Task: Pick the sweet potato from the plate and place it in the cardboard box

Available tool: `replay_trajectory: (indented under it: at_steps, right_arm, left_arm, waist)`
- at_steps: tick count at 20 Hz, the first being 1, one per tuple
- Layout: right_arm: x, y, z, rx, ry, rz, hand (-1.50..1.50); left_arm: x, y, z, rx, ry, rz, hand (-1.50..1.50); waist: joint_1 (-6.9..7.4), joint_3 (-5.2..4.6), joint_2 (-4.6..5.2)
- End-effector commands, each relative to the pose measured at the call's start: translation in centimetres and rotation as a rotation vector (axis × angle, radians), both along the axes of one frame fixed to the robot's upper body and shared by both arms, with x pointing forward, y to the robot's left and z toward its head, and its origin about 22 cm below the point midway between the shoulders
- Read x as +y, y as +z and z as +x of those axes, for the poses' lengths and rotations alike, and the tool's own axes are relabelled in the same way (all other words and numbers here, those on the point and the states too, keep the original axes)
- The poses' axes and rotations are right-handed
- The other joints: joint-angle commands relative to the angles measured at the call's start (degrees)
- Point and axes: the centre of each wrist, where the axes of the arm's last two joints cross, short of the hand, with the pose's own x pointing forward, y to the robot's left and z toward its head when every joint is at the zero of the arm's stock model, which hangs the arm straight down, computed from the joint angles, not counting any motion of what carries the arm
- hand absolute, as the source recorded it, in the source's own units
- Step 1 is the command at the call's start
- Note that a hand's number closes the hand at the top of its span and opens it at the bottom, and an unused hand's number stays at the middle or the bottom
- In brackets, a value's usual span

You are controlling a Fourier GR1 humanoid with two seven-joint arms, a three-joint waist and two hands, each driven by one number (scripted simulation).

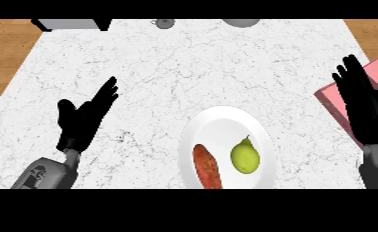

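Sweet potato is lying on the plate beside a pear; nothing picked yet.
I am seeing both hands released: left hand resting, right hand over the pink box.

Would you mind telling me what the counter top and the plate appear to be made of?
The counter top looks like polished white marble or a stone-look laminate, going by its fine dark veining. The plate looks like glazed white ceramic, smooth and uniformly bright, though plastic cannot be ruled out.
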Motion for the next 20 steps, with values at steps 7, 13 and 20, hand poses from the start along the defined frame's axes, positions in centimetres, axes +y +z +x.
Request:
replay_trajectory:
  at_steps: [7,13,20]
  right_arm:
    - [-3.3,-0.2,-1.7,0.020,0.224,-0.520,1.50]
    - [2.9,-8.2,-2.7,-0.162,0.186,-0.331,-1.50]
    - [0.2,-0.4,-2.3,-0.036,0.524,-0.612,-1.50]
  left_arm:
    - [0.5,4.4,1.2,-0.204,0.173,-0.111,0.00]
    - [1.0,4.4,-0.8,-0.216,0.240,-0.152,0.00]
    - [1.5,4.9,0.0,-0.225,0.275,-0.167,0.00]
  waist:
    - [2.56,-3.08,2.55]
    - [0.09,-1.74,2.23]
    - [-0.81,-1.94,2.09]
